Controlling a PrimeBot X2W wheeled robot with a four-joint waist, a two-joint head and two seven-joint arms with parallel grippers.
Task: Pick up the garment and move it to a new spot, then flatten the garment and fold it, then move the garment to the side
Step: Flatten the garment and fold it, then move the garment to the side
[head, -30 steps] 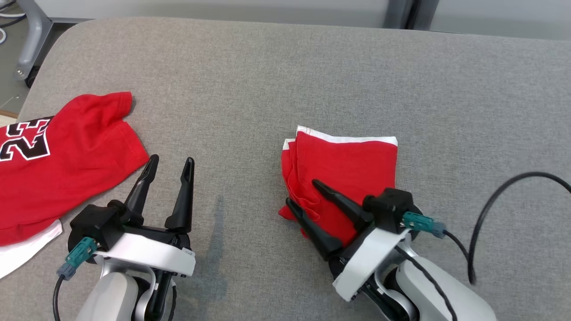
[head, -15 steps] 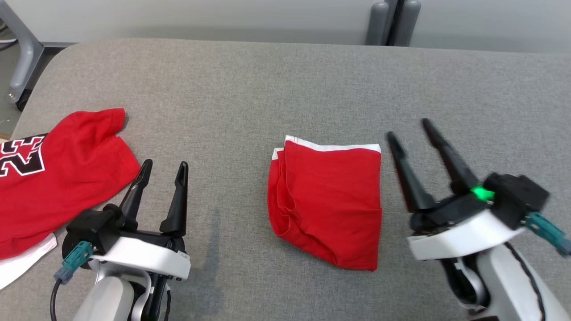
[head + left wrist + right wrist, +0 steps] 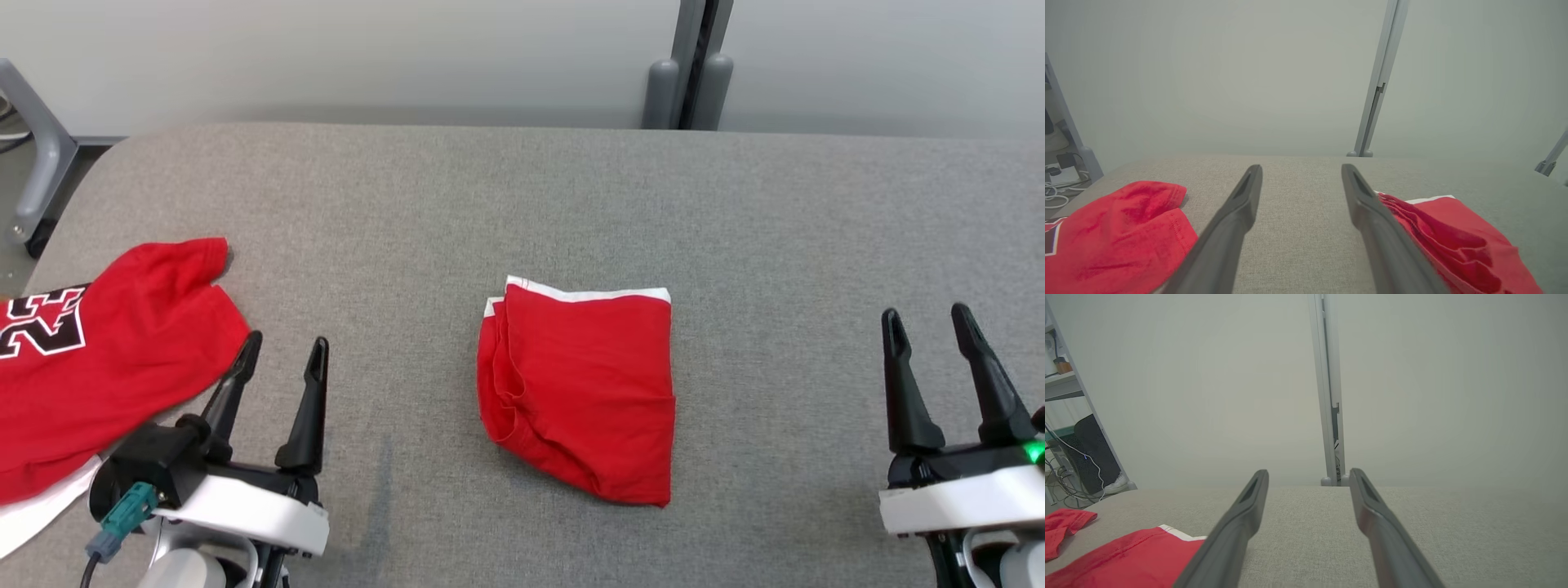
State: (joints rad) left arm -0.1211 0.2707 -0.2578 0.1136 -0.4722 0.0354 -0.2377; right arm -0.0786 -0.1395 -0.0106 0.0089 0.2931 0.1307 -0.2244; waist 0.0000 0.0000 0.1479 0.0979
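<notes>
The garment [image 3: 584,388] is a red piece with white trim, folded into a compact rectangle in the middle of the grey padded table [image 3: 522,204]. It also appears at the right of the left wrist view [image 3: 1453,237] and at the lower left of the right wrist view [image 3: 1126,559]. My left gripper [image 3: 282,357] stands open at the lower left, apart from it, with nothing between its fingers. My right gripper [image 3: 927,320] stands open at the lower right, well clear of the garment's right edge, holding nothing.
A second red garment with a black-and-white number [image 3: 98,359] lies spread at the table's left edge, just left of my left gripper. A grey post [image 3: 690,73] stands behind the table against the pale wall. A grey frame leg [image 3: 37,171] is at far left.
My right gripper has left the folded garment and swung out to the right, fingers now pointing forward. The camera has tilted up, shifting the whole picture down. The left gripper has kept its place.
</notes>
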